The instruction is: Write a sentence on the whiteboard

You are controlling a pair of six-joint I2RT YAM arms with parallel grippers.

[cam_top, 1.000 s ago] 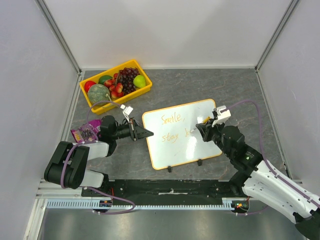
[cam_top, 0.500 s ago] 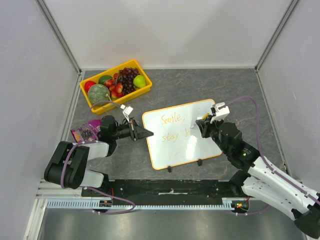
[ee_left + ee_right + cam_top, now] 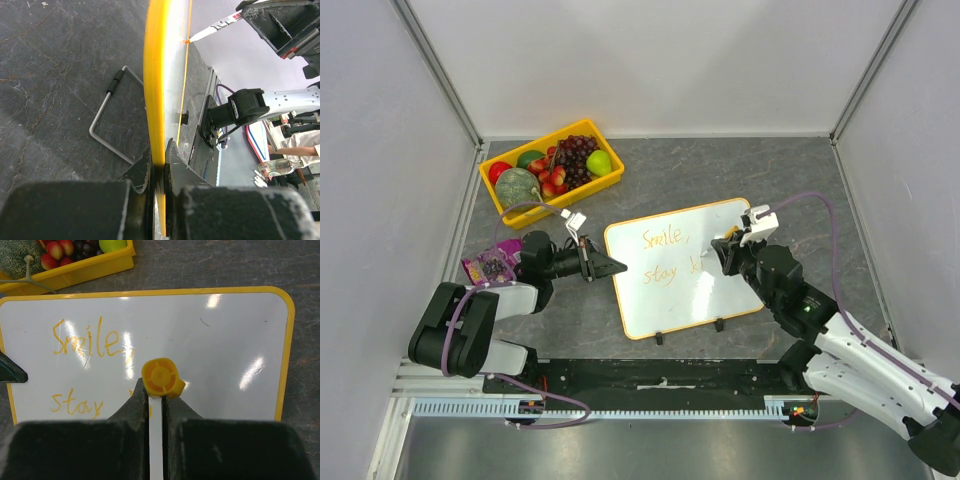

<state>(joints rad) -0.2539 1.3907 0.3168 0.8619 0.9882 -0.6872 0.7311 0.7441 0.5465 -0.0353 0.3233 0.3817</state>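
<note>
A purple snack packet (image 3: 490, 265) lies at the far left of the dark grey stone-pattern tabletop (image 3: 720, 170), just beside the left arm. Behind it stands a yellow rectangular plastic crate (image 3: 570, 200) holding grapes, strawberries, green and red fruit and a netted melon.

The left gripper (image 3: 618, 267) lies low and points to the right. Its fingers are closed on the left rim of the whiteboard (image 3: 665, 300), a large flat white rectangular board with a thin orange-yellow rim and rounded corners. In the left wrist view the rim is seen edge-on, pinched between both fingertips. A bent grey wire stand (image 3: 102, 127) is behind the board.

The whiteboard sits in the middle of the tabletop, skewed to the table edges and apart from the crate. Its near edge carries two small black feet (image 3: 659, 338).

The sentence (image 3: 663, 238), in thin orange handwriting, occupies the left half of the board. The upper line reads "Smile,". The lower line reads "stay", followed by a "k".

The right gripper (image 3: 725, 252) hangs over the centre-right of the board. Its fingers are closed on a white-barrelled marker with an orange-yellow end (image 3: 161, 377). The marker tip appears to touch the board at the end of the lower line.
</note>
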